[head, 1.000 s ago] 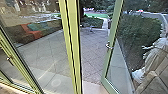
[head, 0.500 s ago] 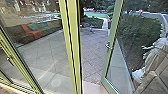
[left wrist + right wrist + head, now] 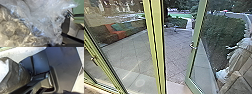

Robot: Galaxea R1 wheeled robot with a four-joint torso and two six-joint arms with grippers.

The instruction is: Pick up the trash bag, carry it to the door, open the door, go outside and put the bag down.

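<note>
The clear plastic trash bag [image 3: 41, 21] bulges across the left wrist view, crumpled, with rounded see-through items inside. Part of a bag [image 3: 18, 75] also appears in the right wrist view, beside the robot's dark base. In the head view the glass door [image 3: 193, 60] stands open, a gap of paved ground between it and the thick green post. Its metal handle [image 3: 193, 46] is on the green frame. How the gripper fingers stand cannot be made out.
Beyond the doorway lies a tiled patio [image 3: 176, 57]. Through the left glass a coloured bench [image 3: 116, 31] runs along the patio. A hedge [image 3: 224, 37] and a pale draped shape [image 3: 241, 57] are at the right.
</note>
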